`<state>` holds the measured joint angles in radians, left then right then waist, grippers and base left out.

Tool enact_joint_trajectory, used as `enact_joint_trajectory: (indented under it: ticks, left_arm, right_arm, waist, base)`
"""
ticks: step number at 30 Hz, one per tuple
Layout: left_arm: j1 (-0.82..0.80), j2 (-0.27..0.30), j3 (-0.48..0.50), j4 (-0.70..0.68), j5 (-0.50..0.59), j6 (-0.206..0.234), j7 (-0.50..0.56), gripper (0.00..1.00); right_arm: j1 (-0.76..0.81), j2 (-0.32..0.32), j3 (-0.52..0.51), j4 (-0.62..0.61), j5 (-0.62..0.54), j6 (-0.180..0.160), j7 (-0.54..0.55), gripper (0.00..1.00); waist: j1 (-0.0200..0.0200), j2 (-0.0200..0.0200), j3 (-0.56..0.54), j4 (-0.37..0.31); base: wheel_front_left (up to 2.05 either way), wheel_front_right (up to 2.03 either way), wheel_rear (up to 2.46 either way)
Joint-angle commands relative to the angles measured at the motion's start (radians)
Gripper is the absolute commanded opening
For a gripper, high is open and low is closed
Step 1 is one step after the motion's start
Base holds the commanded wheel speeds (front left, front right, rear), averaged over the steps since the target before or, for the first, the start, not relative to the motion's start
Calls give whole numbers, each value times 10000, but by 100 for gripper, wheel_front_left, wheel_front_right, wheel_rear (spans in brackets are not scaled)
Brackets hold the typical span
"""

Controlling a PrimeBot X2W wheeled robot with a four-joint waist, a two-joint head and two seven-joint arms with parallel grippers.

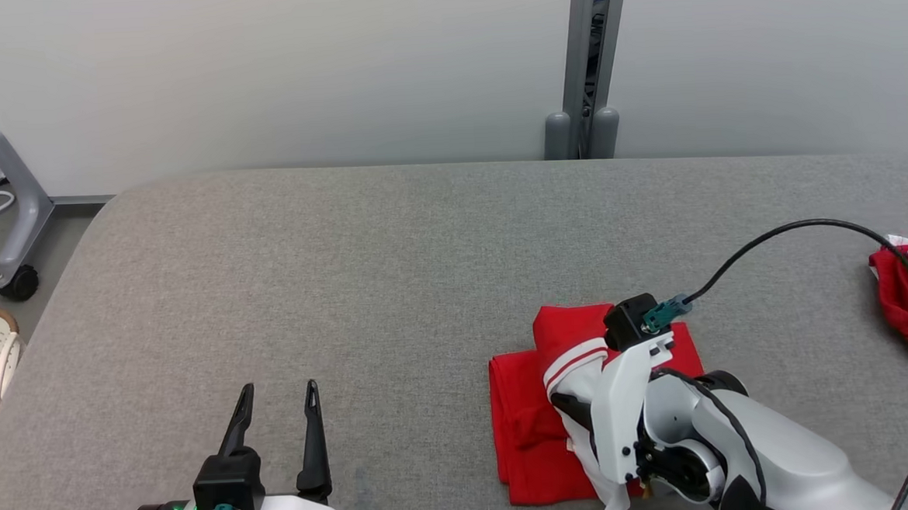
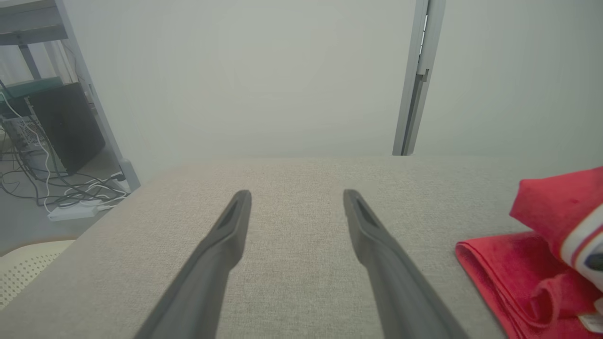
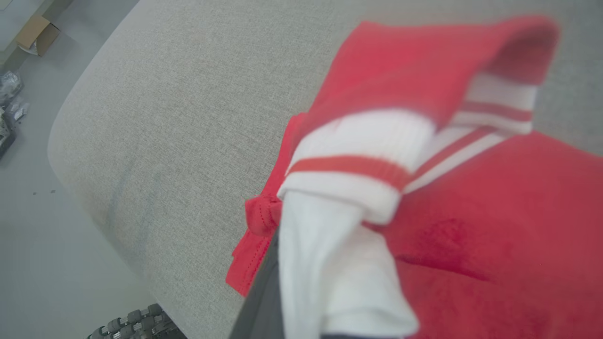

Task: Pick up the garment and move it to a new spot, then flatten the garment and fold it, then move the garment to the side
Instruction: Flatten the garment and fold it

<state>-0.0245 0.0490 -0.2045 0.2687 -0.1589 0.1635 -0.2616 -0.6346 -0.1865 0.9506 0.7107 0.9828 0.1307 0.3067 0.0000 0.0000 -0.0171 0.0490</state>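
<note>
We read right tool (image 1: 577, 413), lower right: pressed together, pinching white-striped trim (image 1: 572, 359) of red garment (image 1: 525, 426) on grey counter (image 1: 346, 276). Left tool (image 1: 279, 387), lower left: spread wide.

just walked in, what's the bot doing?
The right end effector is shut on the white striped sleeve of the red garment, holding it over the partly folded body on the grey table. The left end effector hangs open to its left. A second red garment lies at the table's right edge.
</note>
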Motion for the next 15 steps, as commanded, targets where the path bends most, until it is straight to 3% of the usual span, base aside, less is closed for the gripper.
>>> enact_joint_trajectory:
  ticks: [1,15]
  left_arm:
    - [-49,38,41,29,24,-31,-39,100]
    - [-260,38,-7,143,77,-164,-39,100]
  right_arm:
    - [145,111,-160,-26,-170,2,65,0]
    - [498,655,-950,122,-850,2,240,0]
  waist:
    - [0,0,27,60]
    - [0,0,326,407]
  base:
    - [0,0,0]
    - [0,0,0]
